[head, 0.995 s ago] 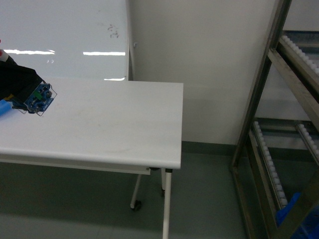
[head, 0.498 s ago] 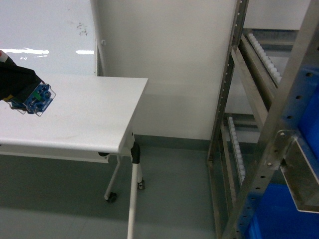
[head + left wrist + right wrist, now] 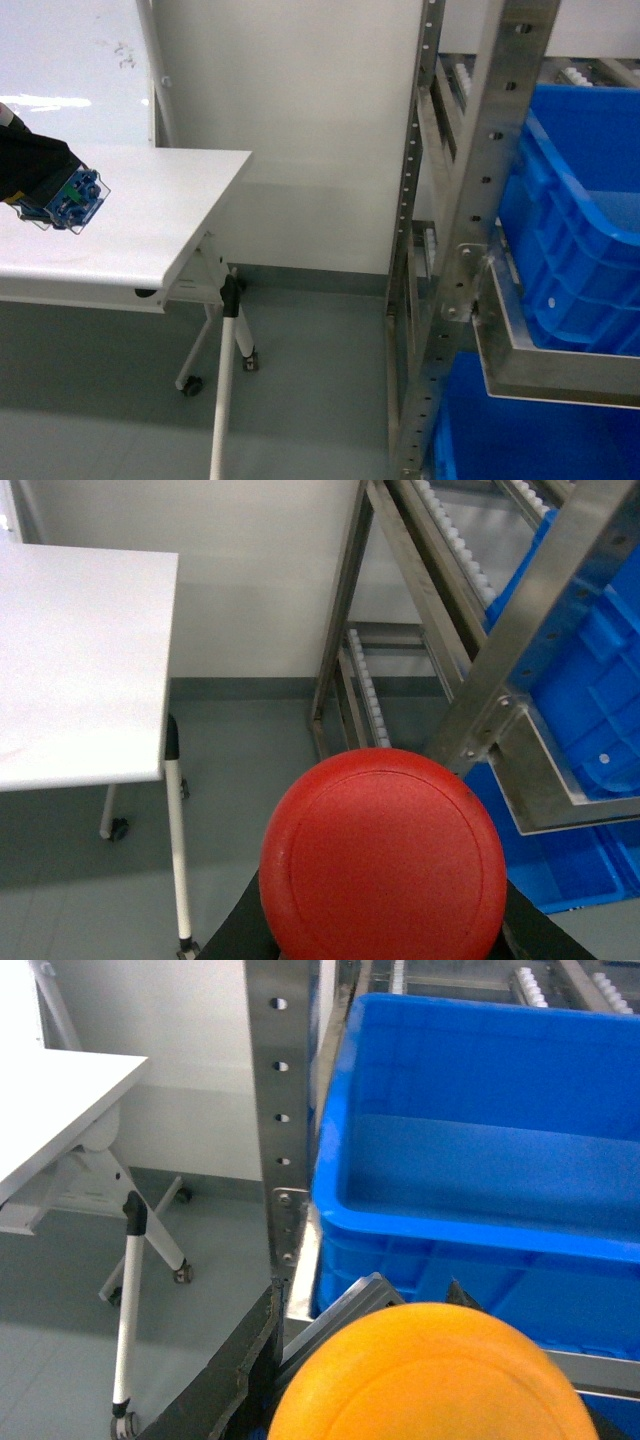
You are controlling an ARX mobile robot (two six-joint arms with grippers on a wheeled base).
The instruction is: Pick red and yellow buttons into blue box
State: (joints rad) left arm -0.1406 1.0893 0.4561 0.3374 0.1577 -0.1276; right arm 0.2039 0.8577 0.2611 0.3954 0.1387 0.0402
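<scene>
- At 6 o'clock in each wrist view: red button in left gripper, yellow button in right gripper.
- In right wrist view, blue box at 3 o'clock; steel rack post at 11 o'clock.

We see the blue box open at the top on the metal rack, whose perforated uprights stand just before its near corner. Between rack and white table lies bare floor, crossed only by the table's legs.
</scene>
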